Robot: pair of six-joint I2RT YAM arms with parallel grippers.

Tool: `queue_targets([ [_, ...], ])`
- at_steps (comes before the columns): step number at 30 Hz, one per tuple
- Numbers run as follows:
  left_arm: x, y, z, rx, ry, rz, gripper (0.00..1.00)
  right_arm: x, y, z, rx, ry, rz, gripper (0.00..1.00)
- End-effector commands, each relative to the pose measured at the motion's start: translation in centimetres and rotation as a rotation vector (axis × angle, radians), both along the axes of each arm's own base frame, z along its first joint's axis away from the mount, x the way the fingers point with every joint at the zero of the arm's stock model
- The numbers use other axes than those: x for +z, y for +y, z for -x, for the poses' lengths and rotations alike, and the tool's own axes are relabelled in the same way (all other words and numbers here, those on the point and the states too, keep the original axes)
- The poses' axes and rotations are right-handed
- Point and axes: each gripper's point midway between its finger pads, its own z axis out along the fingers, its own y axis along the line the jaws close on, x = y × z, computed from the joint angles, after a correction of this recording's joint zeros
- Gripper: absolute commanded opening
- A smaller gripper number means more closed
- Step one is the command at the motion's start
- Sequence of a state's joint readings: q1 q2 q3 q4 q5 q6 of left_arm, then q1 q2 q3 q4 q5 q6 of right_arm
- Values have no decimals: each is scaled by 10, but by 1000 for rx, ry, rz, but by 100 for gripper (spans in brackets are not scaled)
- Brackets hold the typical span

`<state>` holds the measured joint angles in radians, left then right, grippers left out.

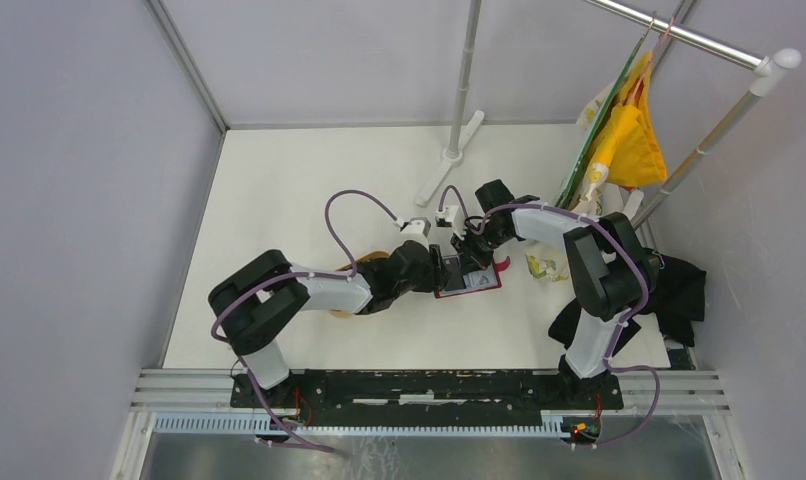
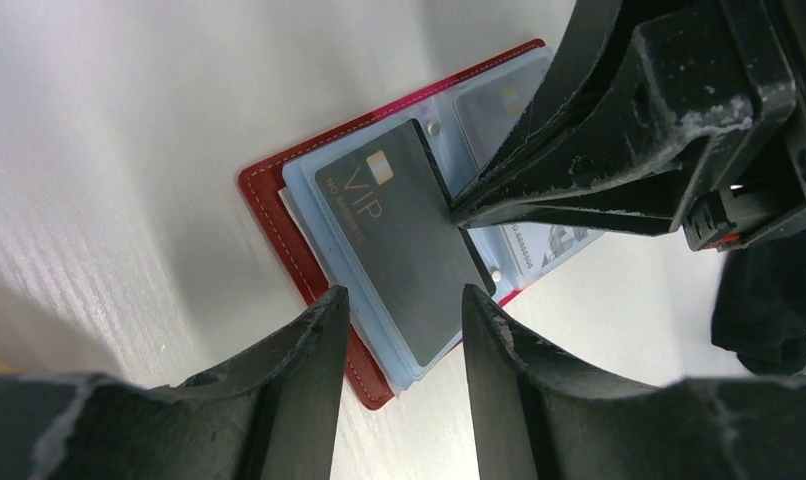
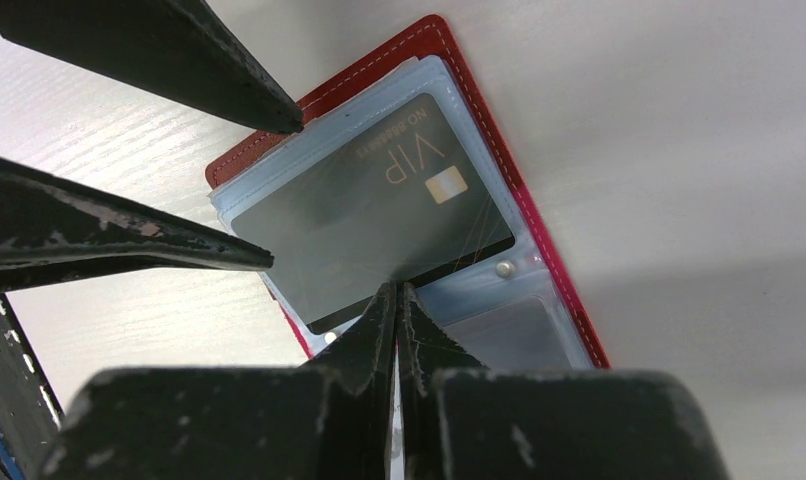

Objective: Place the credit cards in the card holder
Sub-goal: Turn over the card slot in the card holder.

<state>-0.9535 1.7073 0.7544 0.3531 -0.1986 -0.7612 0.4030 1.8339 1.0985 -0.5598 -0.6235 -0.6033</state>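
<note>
A little left of the middle of the worktop (image 1: 279,200), a tan wooden tray (image 1: 375,257) lies almost hidden under the left arm (image 1: 309,290); only small parts of its rim show.

The left gripper (image 1: 441,270) is low over the left end of the card holder (image 1: 469,281). Its jaws are about half open and nothing is between them. One fingertip is at the red border and the other at the short edge of the black card (image 2: 399,240). I cannot tell if they really press there.

The card holder lies open and flat a little right of the middle of the worktop, closer to the near edge than to the far one. The black card, marked VIP, rests on the grey-blue pocket page. I cannot tell whether it is partly under the clear sleeve. A pale card (image 2: 549,245) sits in a pocket beside it.

The right gripper (image 3: 394,300) comes from the far-right side. Its jaws are closed together and empty, and the tips meet the long edge of the black card.

The white foot of a pole stand (image 1: 444,170) lies on the worktop behind the grippers. To the right of the holder lies a small crumpled packet (image 1: 542,268). At the right edge a yellow cloth (image 1: 634,150) hangs from a rail (image 1: 699,40), and a black cloth (image 1: 684,290) lies heaped behind the right arm.
</note>
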Motion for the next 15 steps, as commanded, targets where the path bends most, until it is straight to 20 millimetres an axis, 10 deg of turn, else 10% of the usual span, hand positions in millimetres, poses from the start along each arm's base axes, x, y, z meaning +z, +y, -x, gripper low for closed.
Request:
queue_targets([
  [1, 18, -18, -13, -2, -31, 78, 51, -4, -4, -10, -6, -18, 29, 4],
  [15, 15, -21, -13, -19, -11, 118, 46, -2, -4, -11, -7, -19, 29, 4],
])
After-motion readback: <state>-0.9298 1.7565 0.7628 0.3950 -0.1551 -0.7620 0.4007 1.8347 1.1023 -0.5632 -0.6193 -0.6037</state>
